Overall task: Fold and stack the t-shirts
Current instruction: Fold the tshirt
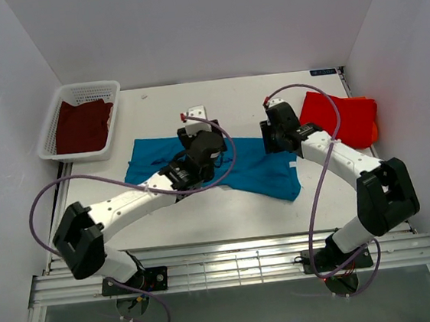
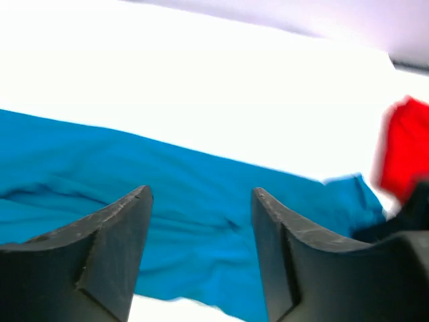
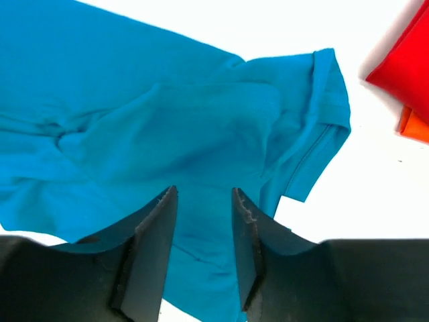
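- Four t-shirts are listed, in three separate places.
- Teal-blue t-shirt (image 1: 264, 173): spread flat but creased at mid-table, unfolded. Its long axis runs left to right across the table, passing under both arms.
- Red t-shirt (image 1: 343, 119) and an orange one under it: a compact, folded-looking pile at the right rear, near the teal shirt's right end but apart from it.
- Maroon t-shirt (image 1: 82, 126): bunched inside the white mesh basket (image 1: 88, 88) at the left rear.
- Left gripper (image 2: 201, 194): jaws spread wide with nothing between them. It sits over the shirt's middle, with teal cloth below and ahead.
- Right gripper (image 3: 204, 194): jaws parted more narrowly, also gripping nothing. It sits above the shirt's right end, with the short sleeve (image 3: 322, 121) just to its right.
- Key relation: each arm sits over its own half of the teal shirt, and the right arm is nearer the sleeve end. A fold would likely need each gripper to pinch an edge on its own side.
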### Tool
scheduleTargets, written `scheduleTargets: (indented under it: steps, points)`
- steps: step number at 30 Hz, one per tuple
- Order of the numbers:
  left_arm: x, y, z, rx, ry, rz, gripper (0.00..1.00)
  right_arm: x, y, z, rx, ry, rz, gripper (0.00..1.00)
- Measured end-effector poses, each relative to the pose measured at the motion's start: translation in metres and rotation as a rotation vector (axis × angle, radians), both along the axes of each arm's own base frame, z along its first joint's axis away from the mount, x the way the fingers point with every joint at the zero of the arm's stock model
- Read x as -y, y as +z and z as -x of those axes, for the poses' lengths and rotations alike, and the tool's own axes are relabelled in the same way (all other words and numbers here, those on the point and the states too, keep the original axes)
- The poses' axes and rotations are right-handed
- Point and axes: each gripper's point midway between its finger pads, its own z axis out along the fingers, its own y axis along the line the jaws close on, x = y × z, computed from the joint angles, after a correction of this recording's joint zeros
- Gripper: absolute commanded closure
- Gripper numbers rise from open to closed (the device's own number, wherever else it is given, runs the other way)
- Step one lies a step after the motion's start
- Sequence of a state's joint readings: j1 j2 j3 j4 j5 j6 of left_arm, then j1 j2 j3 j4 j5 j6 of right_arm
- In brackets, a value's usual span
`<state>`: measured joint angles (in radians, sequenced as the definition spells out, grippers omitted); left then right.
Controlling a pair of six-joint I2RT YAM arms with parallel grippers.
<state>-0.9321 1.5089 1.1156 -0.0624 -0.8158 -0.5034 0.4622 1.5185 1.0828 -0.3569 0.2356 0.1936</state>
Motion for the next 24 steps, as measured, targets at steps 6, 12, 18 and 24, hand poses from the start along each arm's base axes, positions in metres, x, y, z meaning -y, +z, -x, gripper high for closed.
scheduleTargets:
  steps: [6,12,18,24]
  points:
    - [-0.107,-0.013,-0.016,0.008,0.31,-0.054,1.0,0.002,-0.029,0.026,-0.067,-0.013,0.009,0.92]
    - [-0.211,-0.141,-0.01,-0.293,0.567,-0.324,1.0,0.002,-0.057,0.044,-0.155,-0.019,0.037,0.92]
    - [-0.232,-0.172,0.004,-0.393,0.613,-0.402,1.0,-0.001,-0.069,0.051,-0.197,-0.029,0.042,0.92]
    - [-0.243,-0.182,0.004,-0.423,0.636,-0.415,1.0,-0.002,-0.078,0.055,-0.227,-0.039,0.048,0.92]
